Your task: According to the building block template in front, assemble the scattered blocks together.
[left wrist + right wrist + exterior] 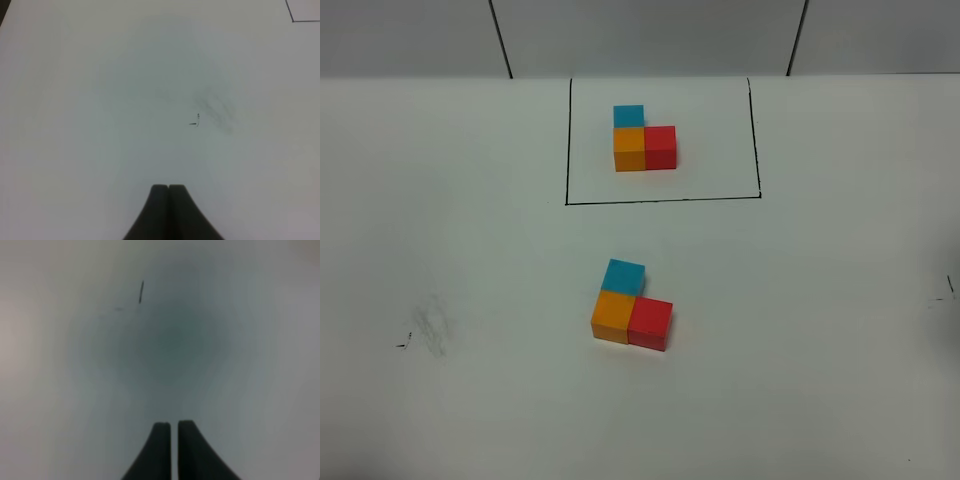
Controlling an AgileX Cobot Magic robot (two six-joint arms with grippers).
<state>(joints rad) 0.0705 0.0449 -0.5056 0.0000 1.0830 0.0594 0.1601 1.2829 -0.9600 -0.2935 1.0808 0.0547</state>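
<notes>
Exterior high view: scattered blocks (pixel 631 310) already joined in an L, near table centre, below template (pixel 644 141). Left gripper (pixel 168 187) & right gripper (pixel 173 425) clenched, empty, neither seen nearer.

A white table (pixel 460 250) with grey smudges (pixel 430 325) meets a grey panelled wall (pixel 650 35).

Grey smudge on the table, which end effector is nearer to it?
Left. The smudge lies just ahead of the left end effector; the right end effector's own view shows no smudge.
</notes>
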